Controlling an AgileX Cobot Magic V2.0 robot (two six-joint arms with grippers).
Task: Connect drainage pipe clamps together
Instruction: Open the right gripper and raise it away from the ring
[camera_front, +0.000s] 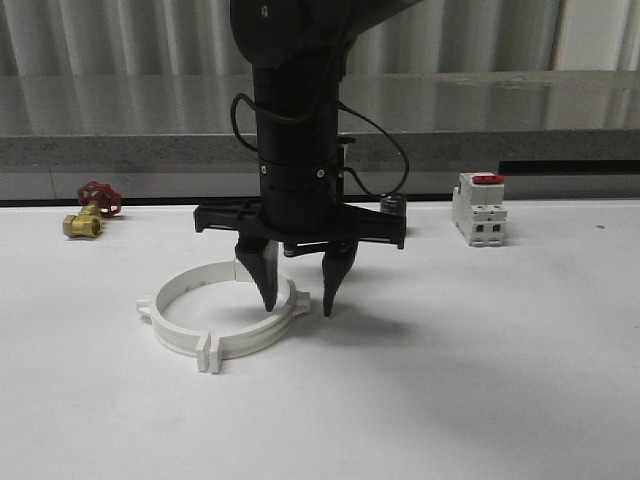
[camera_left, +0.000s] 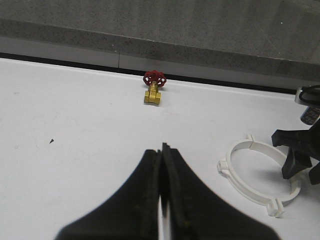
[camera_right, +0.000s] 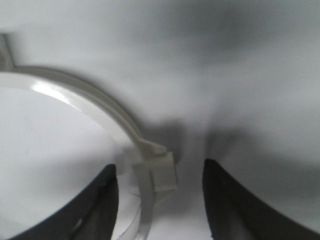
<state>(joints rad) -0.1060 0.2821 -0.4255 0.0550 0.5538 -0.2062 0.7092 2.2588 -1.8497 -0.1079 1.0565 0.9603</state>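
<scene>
The two white drainage pipe clamps (camera_front: 178, 337) lie flat on the white table, end tabs meeting so they form a ring; one tab pair (camera_front: 210, 355) faces the front. My right gripper (camera_front: 299, 308) points straight down over the ring's right side, open, one finger inside the band and one outside. Seen from the right wrist, the band (camera_right: 100, 102) curves between the fingers and its outer lug (camera_right: 162, 172) sits in the gap of the right gripper (camera_right: 160, 167), untouched. The left wrist view has my left gripper (camera_left: 164, 148) shut on nothing, left of the ring (camera_left: 250, 195).
A brass valve with a red handwheel (camera_front: 90, 212) lies at the back left. A white boxy switch with a red top (camera_front: 478, 208) stands at the back right, a small black cylinder (camera_front: 393, 204) beside the arm. A grey ledge (camera_front: 120, 150) runs behind the table.
</scene>
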